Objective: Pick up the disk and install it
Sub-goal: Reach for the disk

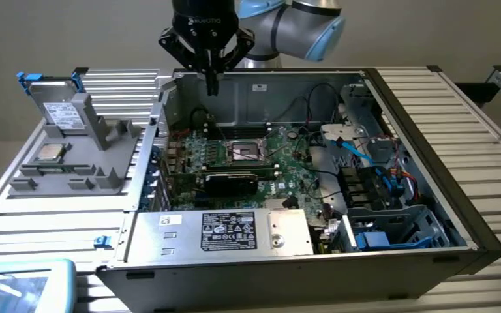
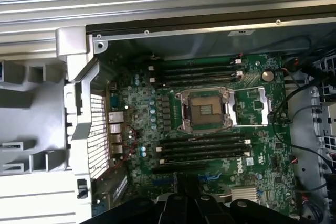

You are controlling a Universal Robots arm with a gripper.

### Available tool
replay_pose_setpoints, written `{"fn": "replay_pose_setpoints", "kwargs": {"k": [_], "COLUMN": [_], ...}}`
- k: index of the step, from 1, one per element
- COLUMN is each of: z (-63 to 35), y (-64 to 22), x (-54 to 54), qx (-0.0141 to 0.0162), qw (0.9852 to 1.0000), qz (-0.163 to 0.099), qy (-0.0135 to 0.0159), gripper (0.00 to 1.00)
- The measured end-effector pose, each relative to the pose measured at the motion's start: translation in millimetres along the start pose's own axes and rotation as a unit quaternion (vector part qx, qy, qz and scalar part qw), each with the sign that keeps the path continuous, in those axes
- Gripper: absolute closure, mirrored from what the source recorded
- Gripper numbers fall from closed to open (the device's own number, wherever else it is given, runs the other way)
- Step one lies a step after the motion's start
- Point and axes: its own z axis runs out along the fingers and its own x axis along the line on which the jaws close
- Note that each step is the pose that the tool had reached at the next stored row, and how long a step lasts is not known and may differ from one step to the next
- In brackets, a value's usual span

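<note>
A ribbed metal bench (image 1: pixel 50 222) carried an open computer case (image 1: pixel 433 153) across its middle, with the motherboard (image 1: pixel 250 153) facing up. Near the bench's far corner at the exterior view's left, the disk (image 1: pixel 59 111) stood upright in a grey holder (image 1: pixel 102 163), just beside the case's side wall. The gripper (image 1: pixel 211 81) hung over the case's motherboard, fingers pressed together and gripping nothing. Open air lay between it and the disk, and bare slats ran along the bench's edge at the exterior view's right.

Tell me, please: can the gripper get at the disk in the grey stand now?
Probably yes. The disk stands upright with its top edge free, and nothing lies between it and the gripper, which hangs shut above the open case.
</note>
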Motion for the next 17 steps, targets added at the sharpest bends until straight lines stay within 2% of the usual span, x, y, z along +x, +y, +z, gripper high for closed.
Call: {"fn": "replay_pose_setpoints", "kwargs": {"k": [9,17], "z": [-0.8,-1.5], "y": [-1.6,0.4], "x": [40.3,77.2], "qx": [0.0,0.0005], "qw": [1.0,1.0], "qz": [0.0,0.0], "qy": [0.0001,0.0033], "gripper": [0.89,0.89]}}
